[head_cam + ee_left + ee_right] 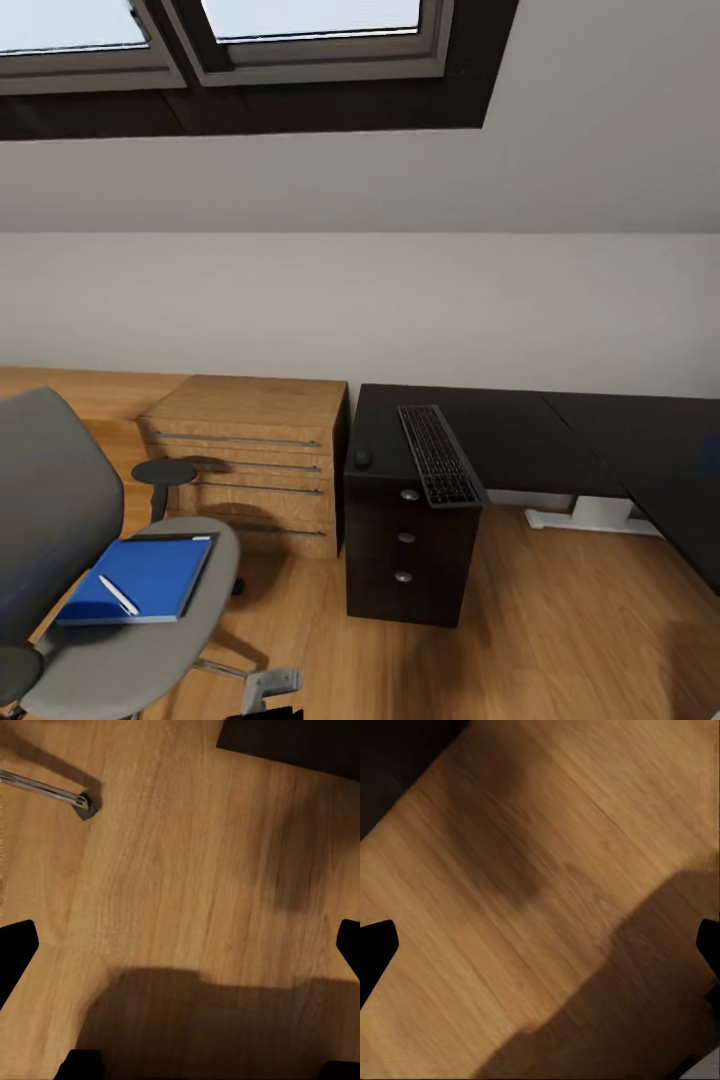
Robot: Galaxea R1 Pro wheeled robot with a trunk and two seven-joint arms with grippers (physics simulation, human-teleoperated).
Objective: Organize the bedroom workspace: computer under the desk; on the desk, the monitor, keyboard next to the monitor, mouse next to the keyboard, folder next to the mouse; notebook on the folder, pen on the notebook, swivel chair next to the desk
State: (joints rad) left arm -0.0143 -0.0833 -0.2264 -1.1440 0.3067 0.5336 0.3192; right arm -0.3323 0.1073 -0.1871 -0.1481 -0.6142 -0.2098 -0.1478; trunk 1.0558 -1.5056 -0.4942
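Blue folder (138,578) with the pen (118,594) lies on the swivel chair (60,560) at eight o'clock; both grippers (180,945) (540,945) spread over floor, so approach squarely, lift level.

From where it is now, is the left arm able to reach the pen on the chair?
Probably yes, with a short approach. The pen lies uncovered on the blue folder on the swivel chair, low on the robot's left, with nothing above it. The left gripper is open, facing bare floor.
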